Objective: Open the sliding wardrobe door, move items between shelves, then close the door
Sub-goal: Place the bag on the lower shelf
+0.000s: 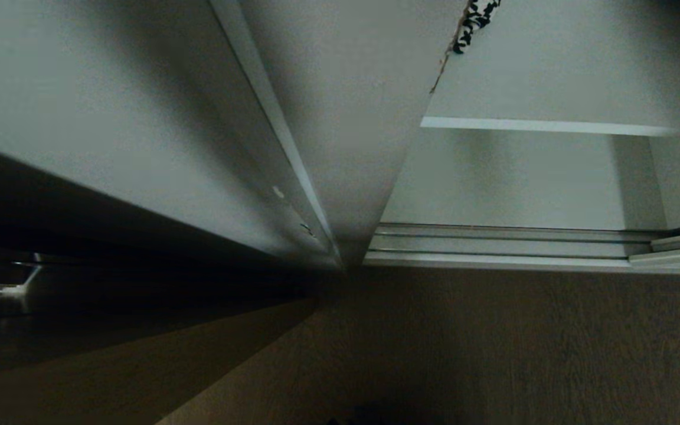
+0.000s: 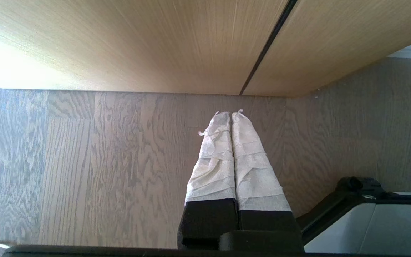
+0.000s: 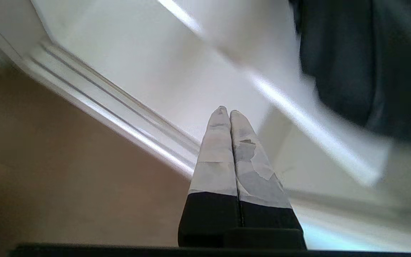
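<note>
Wood-grain floor (image 1: pixel 493 354) below white wardrobe's sliding track (image 1: pixel 493 245), white shelf (image 1: pixel 540 125).

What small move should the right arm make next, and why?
Probably open the right end effector and lift it toward the black item. Its fingers are shut and empty, just past the bottom track; the wardrobe looks open, and the item lies on a shelf above it.
</note>
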### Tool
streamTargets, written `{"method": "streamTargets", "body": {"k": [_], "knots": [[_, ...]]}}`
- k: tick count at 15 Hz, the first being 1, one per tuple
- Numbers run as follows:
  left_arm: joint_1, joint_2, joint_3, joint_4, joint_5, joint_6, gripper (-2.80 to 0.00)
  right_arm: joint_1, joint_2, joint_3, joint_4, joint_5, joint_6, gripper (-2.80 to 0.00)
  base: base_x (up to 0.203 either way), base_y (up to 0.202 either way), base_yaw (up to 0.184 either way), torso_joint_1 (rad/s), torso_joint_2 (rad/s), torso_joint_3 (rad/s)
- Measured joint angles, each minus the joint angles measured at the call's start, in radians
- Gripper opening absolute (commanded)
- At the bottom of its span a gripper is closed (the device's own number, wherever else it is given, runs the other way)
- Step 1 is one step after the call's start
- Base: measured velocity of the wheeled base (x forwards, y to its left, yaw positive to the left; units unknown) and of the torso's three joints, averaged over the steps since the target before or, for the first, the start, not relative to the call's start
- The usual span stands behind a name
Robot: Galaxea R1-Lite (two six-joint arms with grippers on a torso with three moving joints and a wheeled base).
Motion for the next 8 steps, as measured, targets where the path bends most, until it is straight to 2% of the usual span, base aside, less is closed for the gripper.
{"method": "streamTargets", "body": {"k": [4,8], "knots": [[0.0,0.0,0.0,0.0,0.0,0.0,-2.8,0.013,0.124,-0.078,0.081,0.001,-0.317,-2.8,0.0,0.0,0.0,0.0,0.0,0.0],[0.0,0.0,0.0,0.0,0.0,0.0,-2.8,0.014,0.232,-0.112,0.053,-0.011,-0.575,-2.8,0.0,0.0,0.0,0.0,0.0,0.0]]}}
